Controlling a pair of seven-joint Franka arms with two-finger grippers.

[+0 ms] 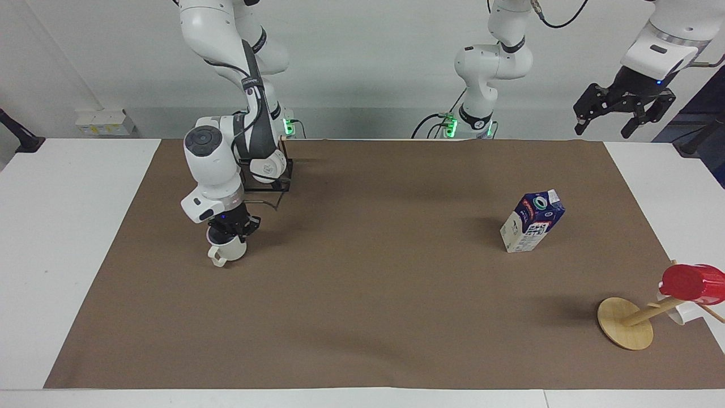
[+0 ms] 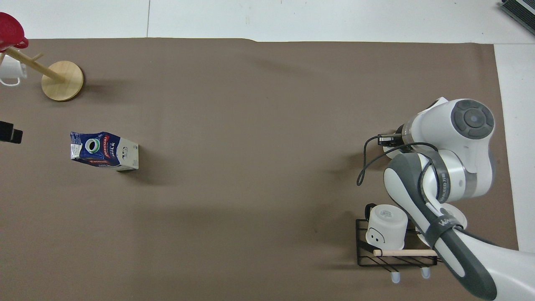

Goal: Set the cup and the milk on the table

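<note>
wire rack, white mug, red cup

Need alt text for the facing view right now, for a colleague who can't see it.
The right gripper is shut on the rim of the cream cup, on the brown mat by the wire rack. The milk carton stands toward the left arm's end, where the left gripper waits, open, raised.

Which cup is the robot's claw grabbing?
The small cream-beige mug under the right claw. The white mug sits in the black wire rack; the red cup hangs on the wooden stand.
</note>
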